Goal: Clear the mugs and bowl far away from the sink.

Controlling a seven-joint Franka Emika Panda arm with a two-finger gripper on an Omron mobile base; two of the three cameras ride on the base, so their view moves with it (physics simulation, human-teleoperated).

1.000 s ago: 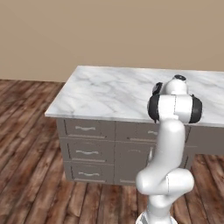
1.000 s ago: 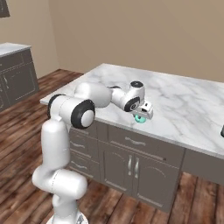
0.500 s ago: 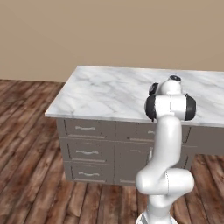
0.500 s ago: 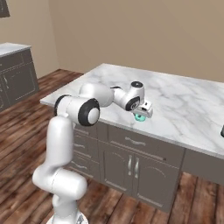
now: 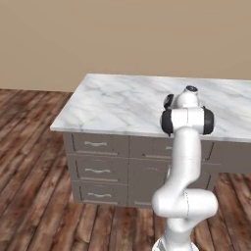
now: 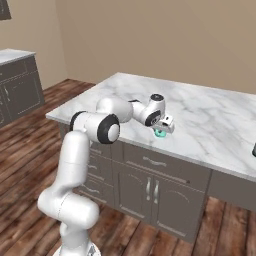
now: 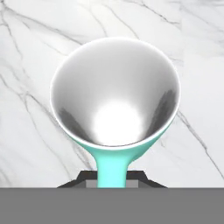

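A bright turquoise mug [image 7: 114,92] with a pale, shiny inside faces the hand camera, and its handle [image 7: 111,166] runs down between the dark fingertips. My gripper [image 7: 112,178] is shut on that handle. From the right base, the mug [image 6: 160,133] hangs under my gripper [image 6: 163,128], low over the white marble counter [image 6: 210,120] near its front edge; I cannot tell whether it touches. The bowl is out of view. A small dark sliver [image 6: 253,150] at the counter's right end may be the sink; I cannot tell.
The marble island counter [image 5: 122,103] stands on grey drawers [image 5: 95,169] and cabinet doors [image 6: 150,190]. Wood floor surrounds it. A second grey cabinet [image 6: 17,87] stands at the far left, and a beige wall runs behind.
The arm's elbow has swung closer to the counter, while the hand and the turquoise mug have barely shifted. The gripper has stayed shut on the handle.
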